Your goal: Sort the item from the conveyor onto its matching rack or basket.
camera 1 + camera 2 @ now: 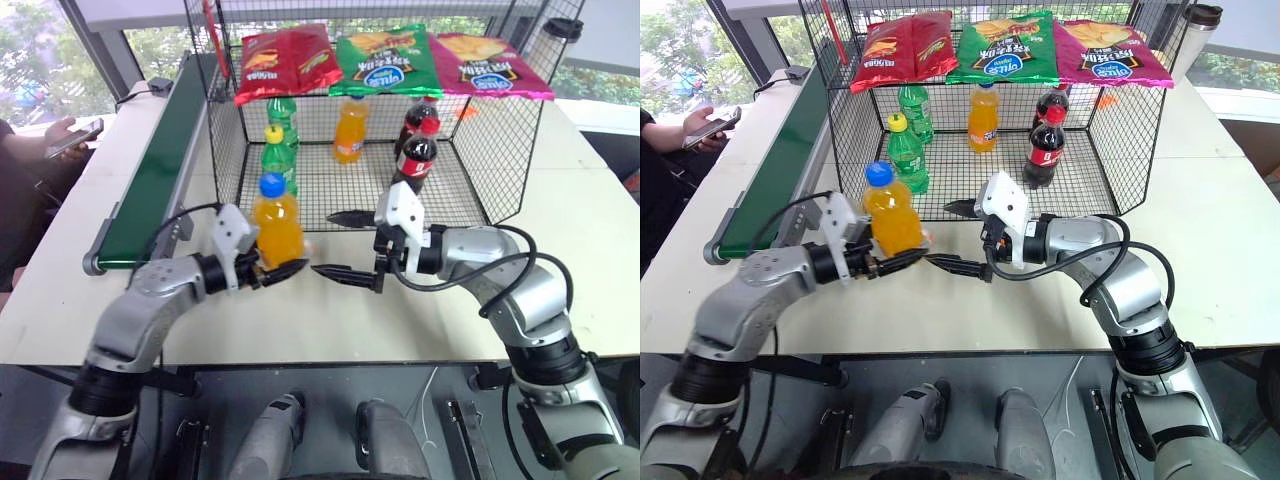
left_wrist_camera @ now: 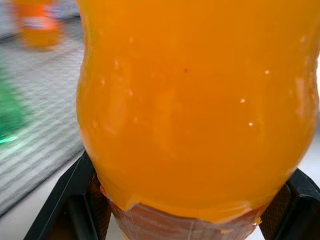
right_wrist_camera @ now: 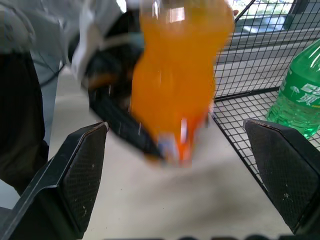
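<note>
The left gripper (image 1: pixel 283 271) is clamped on the lower part of the soda bottle (image 1: pixel 277 228) — a clear, waisted plastic bottle full of orange drink, with a round blue cap. It stands upright between the black fingers, just in front of the open side of the wire cage (image 1: pixel 225 140), and appears to hang a little above the table, though that is hard to judge from the head views. The right gripper (image 1: pixel 350 246) faces it from just beside, its two tapered black fingers spread wide and holding nothing.

The left wrist view adds what the head views miss: the bottle's smooth, bulging wall speckled with tiny bubbles, and the top edge of its label low between the fingers. The right wrist view shows the finely pebbled rubber pads (image 3: pixel 85 180) on that gripper's own fingers, with the bottle blurred ahead of them and a green bottle (image 3: pixel 300 105) to one side on the mesh floor.

Beyond the held bottle, the cage's lower compartment holds two green bottles, an orange bottle (image 1: pixel 349 130) and two cola bottles (image 1: pixel 414 158); glossy chip bags (image 1: pixel 385 60) lie flat on its mesh top. Off to the far side of the left arm runs the dark green conveyor (image 1: pixel 155 170) in its grey frame. The table (image 1: pixel 560 260) is smooth and off-white — windows with greenery stand behind, and a person's hand (image 1: pixel 65 135) holds a phone beyond the belt.
</note>
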